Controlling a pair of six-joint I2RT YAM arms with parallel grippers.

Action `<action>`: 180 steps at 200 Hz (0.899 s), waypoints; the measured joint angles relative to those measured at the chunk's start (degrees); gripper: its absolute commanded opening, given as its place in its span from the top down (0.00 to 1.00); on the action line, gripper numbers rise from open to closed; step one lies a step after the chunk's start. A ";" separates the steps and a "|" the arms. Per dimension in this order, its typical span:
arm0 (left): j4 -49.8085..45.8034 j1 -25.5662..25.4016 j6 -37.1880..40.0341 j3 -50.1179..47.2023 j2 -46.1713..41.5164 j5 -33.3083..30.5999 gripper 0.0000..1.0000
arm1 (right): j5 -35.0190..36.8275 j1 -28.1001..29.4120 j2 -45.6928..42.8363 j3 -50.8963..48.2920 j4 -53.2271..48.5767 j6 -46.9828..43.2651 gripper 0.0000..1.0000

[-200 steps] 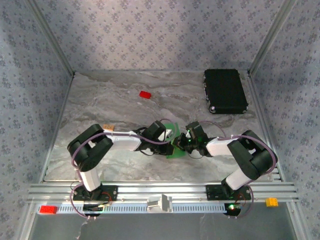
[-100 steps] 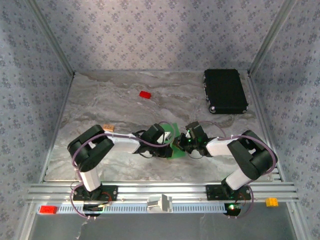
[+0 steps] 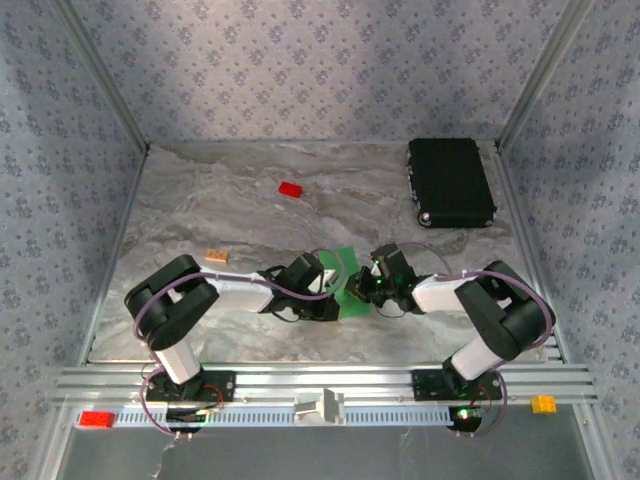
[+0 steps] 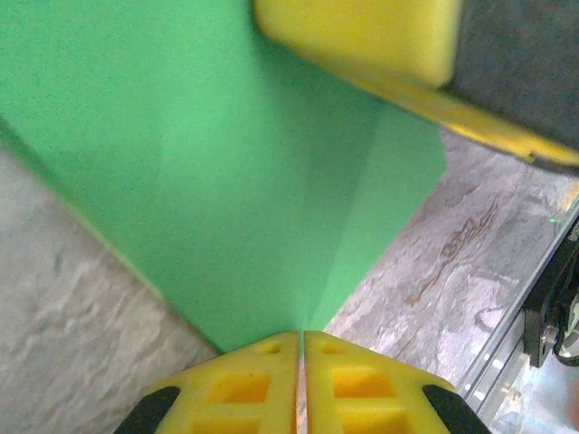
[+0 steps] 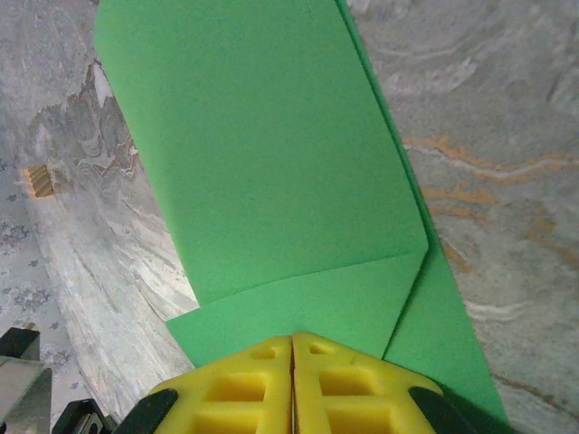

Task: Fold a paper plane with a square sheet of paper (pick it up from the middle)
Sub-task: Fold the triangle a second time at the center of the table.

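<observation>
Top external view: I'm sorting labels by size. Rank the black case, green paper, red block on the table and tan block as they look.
Largest: black case
Next: green paper, partly hidden by the arms
Smallest: red block and tan block, too alike to rank

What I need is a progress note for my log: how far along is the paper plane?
Done: the thin bright green paper sheet already carries folds, a flap with a diagonal crease. In hand: the left fingers and right fingers are both shut on it. Left: no slim pointed dart yet; further folds remain.
</observation>
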 measured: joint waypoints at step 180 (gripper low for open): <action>0.76 0.79 -2.38 3.43 3.17 -2.71 1.00 | 0.20 -0.15 -0.66 0.02 -1.14 -0.04 0.90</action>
